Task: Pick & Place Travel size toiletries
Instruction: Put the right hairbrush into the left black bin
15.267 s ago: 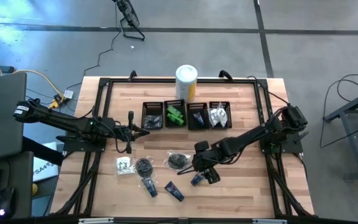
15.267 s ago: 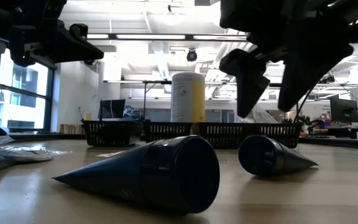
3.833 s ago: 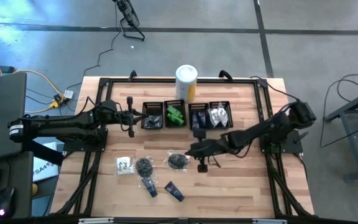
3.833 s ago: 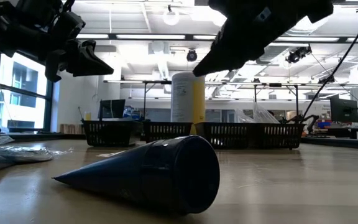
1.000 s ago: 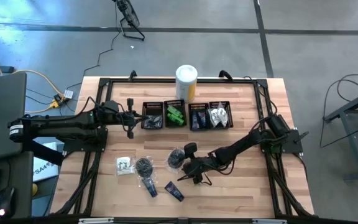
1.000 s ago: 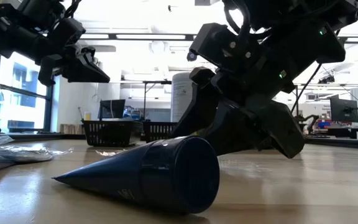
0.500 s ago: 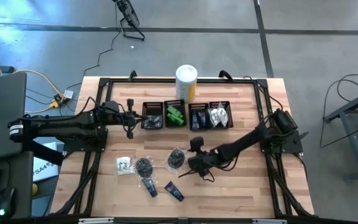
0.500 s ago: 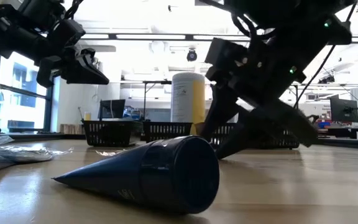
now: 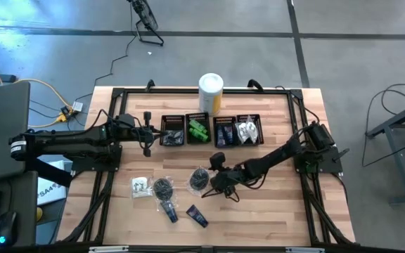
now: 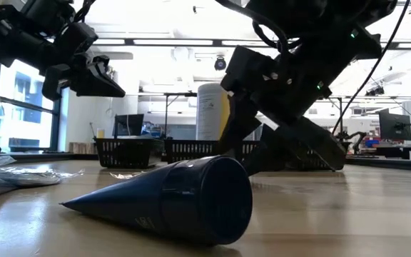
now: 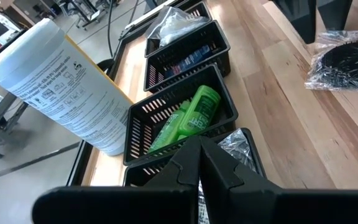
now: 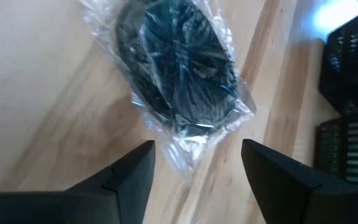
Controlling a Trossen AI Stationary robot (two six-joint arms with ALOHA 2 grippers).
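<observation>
Crinkly clear plastic over black bagged bundle: likely light, soft, slippery; pinch mid-bag. Right tool fingers apart just beside it; left tool together by bins.

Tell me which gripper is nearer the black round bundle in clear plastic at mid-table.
Right. The right gripper hovers open just beside the black bagged bundle; the left gripper waits shut by the black mesh bins, farther off.

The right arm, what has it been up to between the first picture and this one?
A dark blue tube it hovered over near the table's front is gone from there. The right gripper has since swung left and now hangs open beside a black bagged bundle, not yet gripping it. The left gripper, shut, moved up beside the bins. The other loose toiletries stayed put.
</observation>
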